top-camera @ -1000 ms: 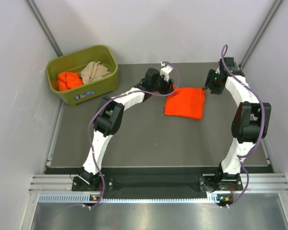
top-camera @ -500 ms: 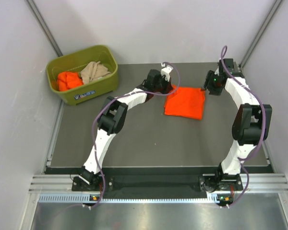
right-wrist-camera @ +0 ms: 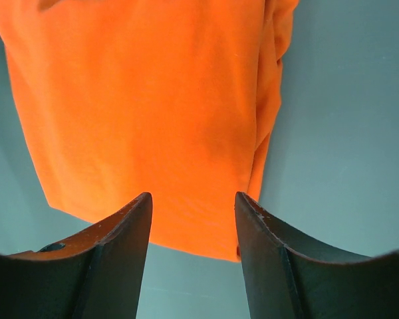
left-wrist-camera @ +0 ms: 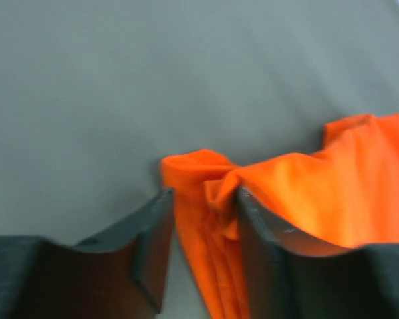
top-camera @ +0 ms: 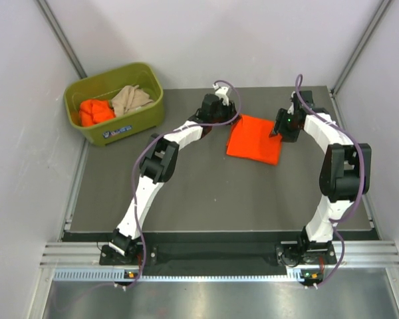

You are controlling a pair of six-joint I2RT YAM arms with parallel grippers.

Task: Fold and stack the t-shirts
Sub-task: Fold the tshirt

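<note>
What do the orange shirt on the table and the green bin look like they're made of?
Shirt: soft matte fabric, probably cotton knit; it bunches into limp folds and creases. Bin: likely rigid plastic; smooth, evenly coloured moulded walls with a rounded rim.

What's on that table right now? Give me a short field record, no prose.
Table: one folded orange t-shirt
Bin: crumpled orange t-shirt and beige t-shirt inside
Left pincer: open, a bunched corner of the folded orange t-shirt between its fingers
Right pincer: open, above the other side of that shirt, holding nothing
Stack: only one shirt laid out so far
</note>
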